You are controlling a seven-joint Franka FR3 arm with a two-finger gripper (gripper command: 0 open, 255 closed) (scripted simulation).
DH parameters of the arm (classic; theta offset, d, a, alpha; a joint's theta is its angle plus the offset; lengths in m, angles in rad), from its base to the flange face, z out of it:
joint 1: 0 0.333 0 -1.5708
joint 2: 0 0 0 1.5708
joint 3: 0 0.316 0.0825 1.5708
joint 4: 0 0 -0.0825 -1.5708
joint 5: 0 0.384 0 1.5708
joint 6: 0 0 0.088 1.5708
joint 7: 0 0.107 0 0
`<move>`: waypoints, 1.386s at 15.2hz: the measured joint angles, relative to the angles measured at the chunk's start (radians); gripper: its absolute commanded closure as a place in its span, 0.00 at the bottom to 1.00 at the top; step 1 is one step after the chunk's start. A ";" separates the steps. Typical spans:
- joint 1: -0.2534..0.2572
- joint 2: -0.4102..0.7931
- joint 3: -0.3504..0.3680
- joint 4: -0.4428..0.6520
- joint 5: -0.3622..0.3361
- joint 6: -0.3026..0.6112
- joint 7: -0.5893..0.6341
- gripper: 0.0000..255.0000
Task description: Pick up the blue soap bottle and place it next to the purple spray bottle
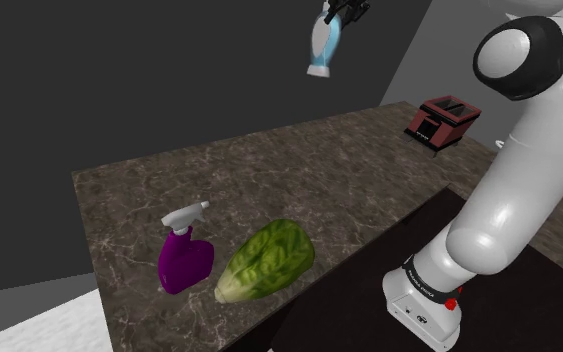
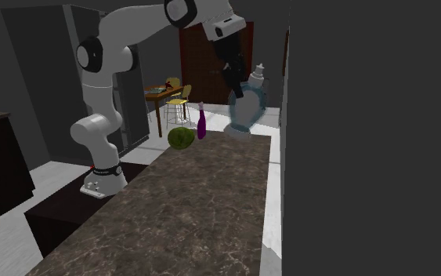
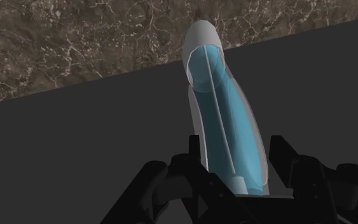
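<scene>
Jaws clamped on the blue soap bottle (image 1: 323,48), I hold it high over the surface (image 1: 299,165). Below, the purple spray bottle (image 1: 182,258) stands just left of a lettuce (image 1: 267,262).

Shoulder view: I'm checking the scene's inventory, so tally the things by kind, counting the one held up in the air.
2 bottles: soap bottle, spray bottle
1 lettuce
1 toaster
Total: 4

Soap bottle (image 1: 323,52) in my gripper (image 1: 341,20), high above the counter's (image 1: 299,170) edge. On the counter, in the shoulder view: spray bottle (image 1: 182,255) just left of lettuce (image 1: 267,262); appliance (image 1: 443,120) at far right corner.
</scene>
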 measured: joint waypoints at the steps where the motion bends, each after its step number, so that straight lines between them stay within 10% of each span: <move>1: -0.006 0.010 -0.001 0.030 0.004 -0.021 0.002 1.00; 7: -0.020 0.057 -0.001 0.174 0.019 -0.115 0.031 1.00; 21: 0.201 -0.353 0.156 -0.337 -0.195 0.075 0.328 1.00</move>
